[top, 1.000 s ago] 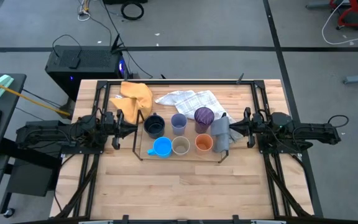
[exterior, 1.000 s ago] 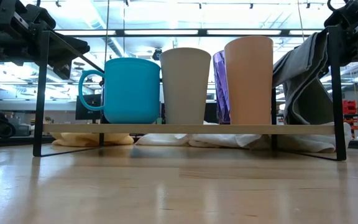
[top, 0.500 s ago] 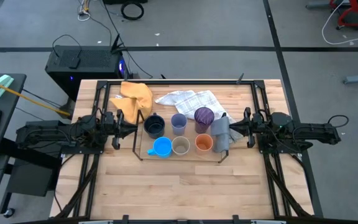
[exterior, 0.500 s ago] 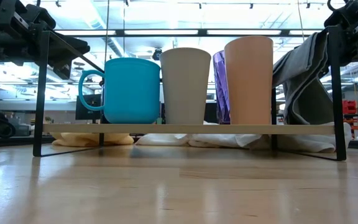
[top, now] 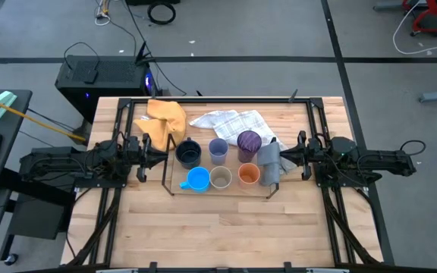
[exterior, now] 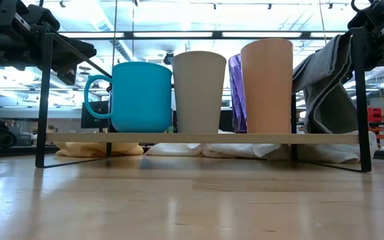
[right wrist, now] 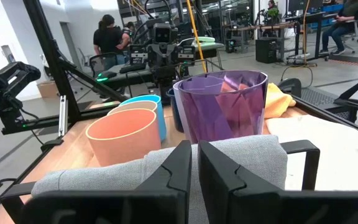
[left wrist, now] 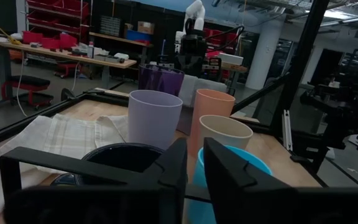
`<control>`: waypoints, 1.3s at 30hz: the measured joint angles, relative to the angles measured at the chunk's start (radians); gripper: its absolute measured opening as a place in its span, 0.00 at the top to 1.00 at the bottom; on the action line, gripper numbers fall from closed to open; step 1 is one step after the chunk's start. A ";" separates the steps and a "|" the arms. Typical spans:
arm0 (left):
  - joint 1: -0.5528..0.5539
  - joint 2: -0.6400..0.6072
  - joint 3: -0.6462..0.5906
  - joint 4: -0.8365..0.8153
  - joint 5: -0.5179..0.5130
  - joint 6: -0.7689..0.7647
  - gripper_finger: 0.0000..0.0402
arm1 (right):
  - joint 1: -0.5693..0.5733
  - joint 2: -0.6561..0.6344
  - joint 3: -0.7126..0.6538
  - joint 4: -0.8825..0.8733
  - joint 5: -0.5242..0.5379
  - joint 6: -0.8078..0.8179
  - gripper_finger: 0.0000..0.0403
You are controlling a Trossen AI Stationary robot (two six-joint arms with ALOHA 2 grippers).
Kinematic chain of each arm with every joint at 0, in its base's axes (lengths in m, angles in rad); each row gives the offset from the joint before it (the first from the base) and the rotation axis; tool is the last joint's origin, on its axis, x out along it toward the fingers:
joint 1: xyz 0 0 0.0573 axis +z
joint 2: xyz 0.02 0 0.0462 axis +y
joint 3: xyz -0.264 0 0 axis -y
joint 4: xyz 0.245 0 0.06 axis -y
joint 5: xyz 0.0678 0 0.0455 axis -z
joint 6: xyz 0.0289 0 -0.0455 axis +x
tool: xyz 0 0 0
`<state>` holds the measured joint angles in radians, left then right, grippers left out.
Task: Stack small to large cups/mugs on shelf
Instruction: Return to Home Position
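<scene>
Shelf (exterior: 179, 138): stands mid-tabletop, long side parallel to the front edge. It carries all six cups.
Front row: bright blue mug (top: 197, 179) at the left end, tan cup (top: 220, 177) in the middle, orange cup (top: 249, 175) at the right end.
Back row: dark navy mug (top: 188, 154), pale lavender cup (top: 218, 150), purple cup (top: 249, 141), in the same left-to-right order.
Why so placed: in the low view, heights step up from blue to tan to orange. Each row seems to run small to large toward the shelf's right end, so the sorting looks finished.
Axis: every cup stands upright, mouth up, long axis vertical. None is tilted or nested.
Pointing: the blue mug's handle points to the shelf's left end.
Left gripper (top: 160, 157): parked just off the shelf's left end. Fingers are pressed nearly together and hold nothing.
Right gripper (top: 285, 158): parked off the shelf's right end. Fingers are closed to a slit and empty.
Why so held: both arms reach in from the table's sides and keep still, which reads as a rest pose.
Grey cloth (top: 269, 163): draped over the shelf's right end beside the orange cup. I cannot tell whether it touches the right fingers.
Other cloths: yellow cloth (top: 165, 121) and white-checked cloth (top: 230, 121) lie behind the shelf, near the back edge.
</scene>
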<state>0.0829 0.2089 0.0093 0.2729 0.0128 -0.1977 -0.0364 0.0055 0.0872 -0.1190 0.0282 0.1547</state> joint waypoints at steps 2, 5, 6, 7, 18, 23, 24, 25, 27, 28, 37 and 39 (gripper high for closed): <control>0.000 0.000 0.000 0.000 0.000 0.001 0.84 | 0.000 0.000 0.000 0.000 0.000 0.000 0.91; 0.000 0.000 0.000 0.000 -0.001 0.025 0.84 | 0.000 0.000 0.000 0.000 0.000 0.000 0.91; 0.000 0.000 0.000 0.000 -0.003 0.054 0.85 | 0.000 0.000 0.000 0.000 0.000 0.000 0.91; 0.000 0.000 0.000 0.000 -0.006 0.084 0.85 | 0.000 0.000 0.000 0.000 0.000 0.000 0.91; 0.000 0.000 0.000 0.000 -0.008 0.157 0.86 | 0.000 0.000 0.000 0.000 0.000 0.000 0.91; 0.000 0.000 0.000 0.000 -0.008 0.157 0.84 | 0.000 0.000 0.000 0.000 0.000 0.000 0.92; 0.000 0.000 0.000 0.000 -0.008 0.157 0.84 | 0.000 0.000 0.000 0.000 0.000 0.000 0.92; 0.000 0.000 0.000 0.000 -0.008 0.157 0.84 | 0.000 0.000 0.000 0.000 0.000 0.000 0.92; 0.001 0.000 0.000 0.000 -0.008 0.157 0.84 | 0.000 0.000 0.000 0.000 0.000 0.000 0.92; 0.001 0.000 0.000 0.000 -0.008 0.157 0.85 | 0.000 0.000 0.000 0.000 0.000 0.000 0.92; 0.001 0.000 0.000 0.000 -0.008 0.157 0.87 | 0.000 0.000 0.000 0.000 0.000 0.000 0.92; 0.001 0.000 0.000 0.000 -0.008 0.158 0.86 | 0.000 0.000 0.000 0.000 0.000 0.000 0.92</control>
<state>0.0837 0.2089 0.0093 0.2729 0.0048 -0.0399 -0.0364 0.0059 0.0872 -0.1188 0.0284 0.1547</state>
